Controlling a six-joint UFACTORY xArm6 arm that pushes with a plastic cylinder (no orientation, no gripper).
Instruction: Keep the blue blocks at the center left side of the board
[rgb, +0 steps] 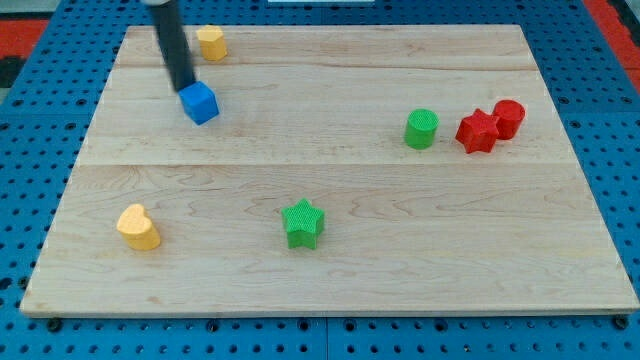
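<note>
Desk (330, 270): seven blocks are being carried on its wooden top
Tool: a bare rod, nothing being held; my tip (185, 88) is being pressed against the blue cube's upper-left edge
Blue cube (200, 103): is being kept at the view's upper left, near the yellow block (211, 43)
Others: green star (303, 223), yellow heart (138, 227), green cylinder (421, 129), red star (478, 131) touching red cylinder (509, 118)

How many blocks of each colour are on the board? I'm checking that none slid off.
Blue: 1, the blue cube, with my tip at its upper-left edge
Yellow: 2, the yellow block and the yellow heart
Green: 2, the green cylinder and the green star
Red: 2, the red star and the red cylinder
Total: 7
</note>
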